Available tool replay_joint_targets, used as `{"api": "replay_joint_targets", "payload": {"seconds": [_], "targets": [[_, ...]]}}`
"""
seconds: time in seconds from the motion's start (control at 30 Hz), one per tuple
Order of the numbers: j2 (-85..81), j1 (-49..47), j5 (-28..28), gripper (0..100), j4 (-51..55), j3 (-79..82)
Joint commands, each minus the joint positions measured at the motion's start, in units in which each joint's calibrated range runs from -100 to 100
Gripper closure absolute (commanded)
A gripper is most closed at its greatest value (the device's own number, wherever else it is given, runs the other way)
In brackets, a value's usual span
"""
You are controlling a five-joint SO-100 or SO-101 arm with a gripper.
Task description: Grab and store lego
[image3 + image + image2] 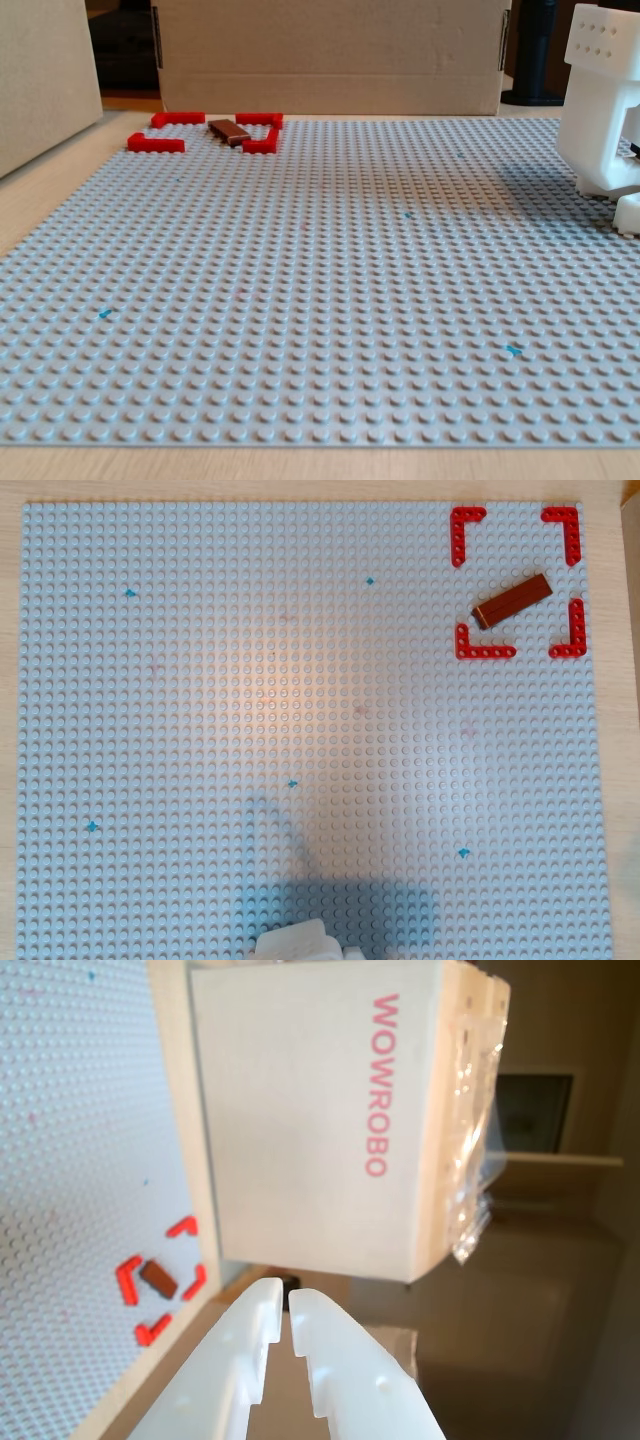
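White jaws fill the bottom of the wrist view, nearest the lens; the two fingers stand almost together, only a thin gap between the tips, and they hold nothing. Behind them in that view rises a pale box printed with pink letters reading WOWROBO, with crinkled clear plastic along its right side.

At the lower left of the wrist view, the brown lego lies on the grey studded baseplate, inside a broken square made by four red corner pieces.

From the overhead view, the lego sits in the upper right of the frame, lying at a slant within the red corner pieces, its lower left end close to the lower left corner piece. The baseplate covers nearly the whole frame, with a few small blue marks scattered on it, and a bit of white arm shows at the bottom edge, well apart from the lego.

From the fixed view, the lego appears in the upper left, far across the baseplate, with a cardboard wall behind it. The white arm base stands at the right edge. Light wood tabletop borders the baseplate.
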Motion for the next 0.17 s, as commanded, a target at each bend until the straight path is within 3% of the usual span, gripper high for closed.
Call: {"api": "replay_joint_targets", "payload": {"seconds": [0.0, 0.13], "targets": [[-0.8, 0.2, 0.1, 99, -0.1, -0.7], [-0.8, 0.2, 0.1, 99, -0.1, -0.7]]}}
